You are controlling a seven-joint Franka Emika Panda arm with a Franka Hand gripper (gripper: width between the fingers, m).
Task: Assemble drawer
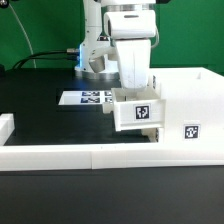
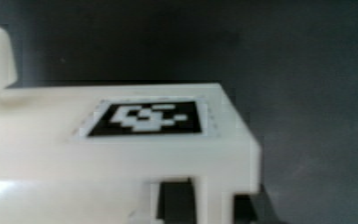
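**Tray hanging at the casing's mouth**

A skewed entry is looking like the main risk: if the tray [image 1: 137,112] is tilting, it could jam against the casing [image 1: 185,108] (the wrist view is showing only a tagged white surface). The arm is reaching straight down, the gripper [image 1: 131,90] pinching the tray's rear wall, tray touching the casing's side above the black table [image 1: 50,125].

White arm [image 1: 101,30] with rounded glossy segments and a boxy white wrist housing [image 1: 132,52]
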